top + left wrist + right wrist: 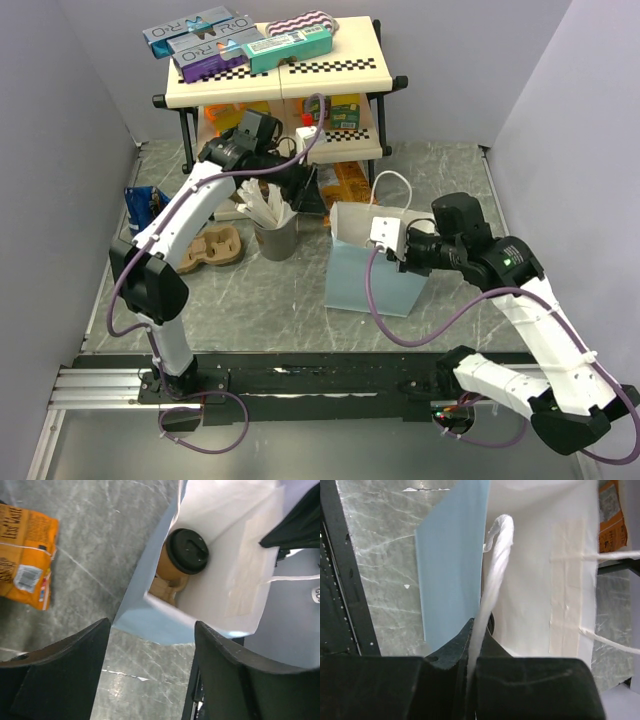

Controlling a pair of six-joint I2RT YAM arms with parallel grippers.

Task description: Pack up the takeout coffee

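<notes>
the coffee cup (186, 550) sits inside the blue bag (145, 617), upper middle of the left wrist view. the right fingers (452, 652) pinch the bag's white handle (496, 570), probably steadying it. the left fingers (65, 670) hang wide apart above, holding nothing.

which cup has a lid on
The tan paper cup inside the blue bag: it has a black lid. The grey cup is open, holding white sticks.
</notes>
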